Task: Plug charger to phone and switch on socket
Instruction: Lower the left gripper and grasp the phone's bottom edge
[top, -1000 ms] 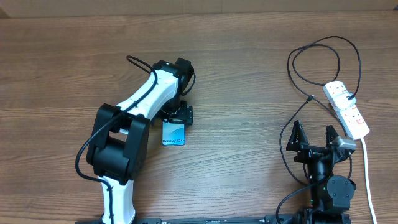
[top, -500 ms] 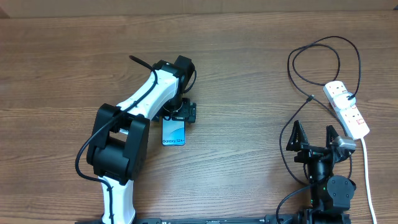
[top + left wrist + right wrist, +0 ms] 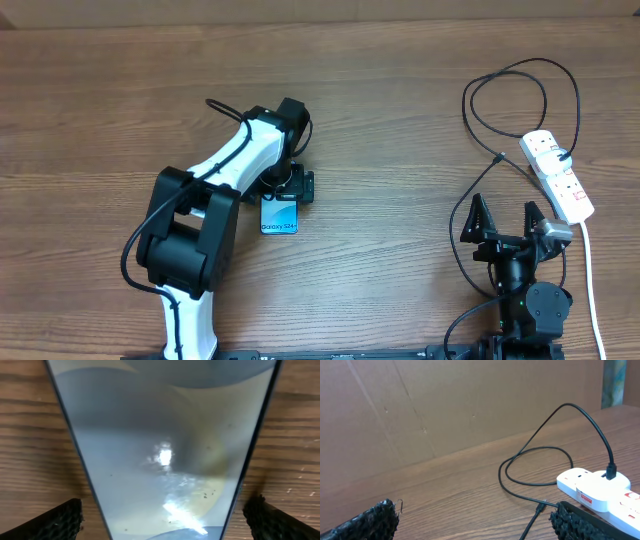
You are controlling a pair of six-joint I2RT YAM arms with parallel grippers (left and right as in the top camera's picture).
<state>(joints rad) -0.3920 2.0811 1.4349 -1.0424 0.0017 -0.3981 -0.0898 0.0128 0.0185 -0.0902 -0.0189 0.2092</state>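
The phone (image 3: 165, 450) lies flat on the tabletop (image 3: 30, 435) between the left fingers (image 3: 60, 520), spread wide and not gripping it; the right fingers (image 3: 372, 522) are spread wide too, empty

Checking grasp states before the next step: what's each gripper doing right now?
Left gripper: open, straddling the phone, not gripping it.
Right gripper: open, empty.

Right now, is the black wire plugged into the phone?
No, the charger tip lies loose near the socket, far from the phone.
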